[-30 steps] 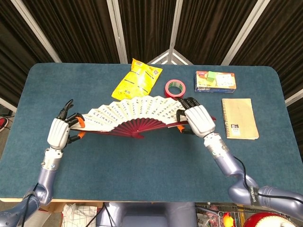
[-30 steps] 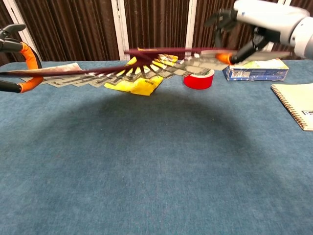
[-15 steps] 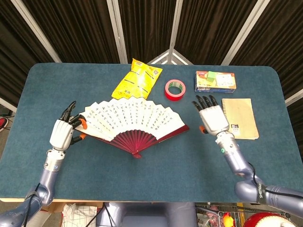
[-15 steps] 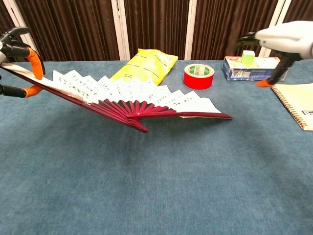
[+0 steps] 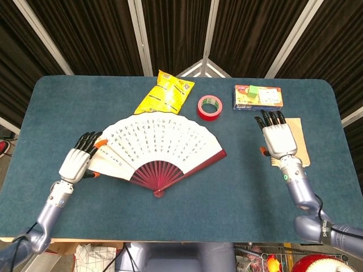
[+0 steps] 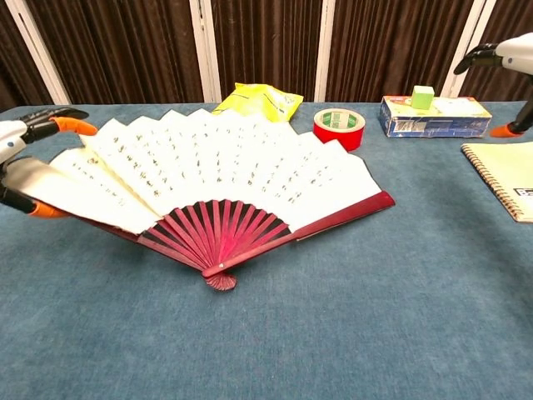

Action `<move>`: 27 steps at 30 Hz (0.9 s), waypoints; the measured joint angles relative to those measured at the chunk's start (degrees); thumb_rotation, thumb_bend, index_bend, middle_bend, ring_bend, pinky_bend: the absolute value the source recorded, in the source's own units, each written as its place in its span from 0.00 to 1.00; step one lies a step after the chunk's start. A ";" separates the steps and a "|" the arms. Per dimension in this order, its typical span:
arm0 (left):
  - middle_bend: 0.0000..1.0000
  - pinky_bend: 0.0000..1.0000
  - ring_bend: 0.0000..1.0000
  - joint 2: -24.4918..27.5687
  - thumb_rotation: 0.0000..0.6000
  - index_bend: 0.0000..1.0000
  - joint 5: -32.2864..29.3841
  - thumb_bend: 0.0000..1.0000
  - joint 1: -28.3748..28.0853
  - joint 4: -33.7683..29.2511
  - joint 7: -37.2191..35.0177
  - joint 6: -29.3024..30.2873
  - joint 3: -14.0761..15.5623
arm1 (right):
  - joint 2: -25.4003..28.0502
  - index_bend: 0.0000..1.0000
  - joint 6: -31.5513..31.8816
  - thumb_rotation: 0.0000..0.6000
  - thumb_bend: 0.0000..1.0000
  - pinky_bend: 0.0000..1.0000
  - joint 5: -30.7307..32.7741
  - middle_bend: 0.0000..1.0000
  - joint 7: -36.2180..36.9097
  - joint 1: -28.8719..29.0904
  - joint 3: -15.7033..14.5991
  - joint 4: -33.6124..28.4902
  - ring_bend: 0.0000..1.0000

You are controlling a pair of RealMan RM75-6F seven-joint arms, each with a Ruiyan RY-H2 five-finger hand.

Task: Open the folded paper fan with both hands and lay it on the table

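The paper fan (image 5: 161,139) is spread wide, white leaf with black writing and dark red ribs, its pivot toward the table's front. In the chest view the fan (image 6: 225,179) has its right guard down on the blue table (image 5: 187,215) while its left end is lifted. My left hand (image 5: 76,164) holds that left end, fingers over the leaf and thumb beneath, also seen at the frame's left edge as the left hand (image 6: 21,146). My right hand (image 5: 279,139) is open with fingers spread, hovering well right of the fan; the right hand (image 6: 508,54) holds nothing.
Behind the fan lie a yellow snack bag (image 5: 164,93), a red tape roll (image 5: 209,106) and a flat box (image 5: 258,97) with a green block (image 6: 423,96) on it. A spiral notebook (image 5: 300,141) lies under my right hand.
My right hand let go of the fan and moved right over the notebook. The fan's right end dropped onto the table, and my left hand lowered its end and the fan swung flatter.
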 measured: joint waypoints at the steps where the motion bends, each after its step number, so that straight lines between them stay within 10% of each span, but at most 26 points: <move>1: 0.00 0.00 0.00 1.72 1.00 0.09 -0.50 0.11 0.06 -3.29 2.47 -1.23 0.13 | 0.15 0.12 0.04 1.00 0.27 0.06 -0.28 0.05 0.35 -0.13 0.04 -0.02 0.06; 9: 0.00 0.00 0.00 18.85 1.00 0.05 -9.39 0.09 0.38 -36.25 31.67 -10.56 0.61 | 0.42 0.12 -0.20 1.00 0.27 0.06 -1.24 0.05 1.40 -0.56 0.25 -0.53 0.06; 16: 0.00 0.00 0.00 30.94 1.00 0.05 -25.02 0.09 0.57 -52.84 53.76 -14.17 0.25 | 1.10 0.12 0.20 1.00 0.27 0.06 -2.59 0.05 3.06 -1.22 0.48 -2.19 0.06; 21: 0.00 0.00 0.00 34.34 1.00 0.05 -29.21 0.10 1.99 -54.35 52.58 -13.81 -0.19 | 1.42 0.12 3.08 1.00 0.27 0.06 -6.87 0.05 6.68 -3.14 0.17 -3.95 0.06; 27: 0.00 0.00 0.00 32.78 1.00 0.06 -19.29 0.11 7.75 -50.83 36.63 -5.20 0.17 | 1.02 0.12 12.14 1.00 0.27 0.06 -15.36 0.05 12.53 -9.20 -2.29 -6.35 0.06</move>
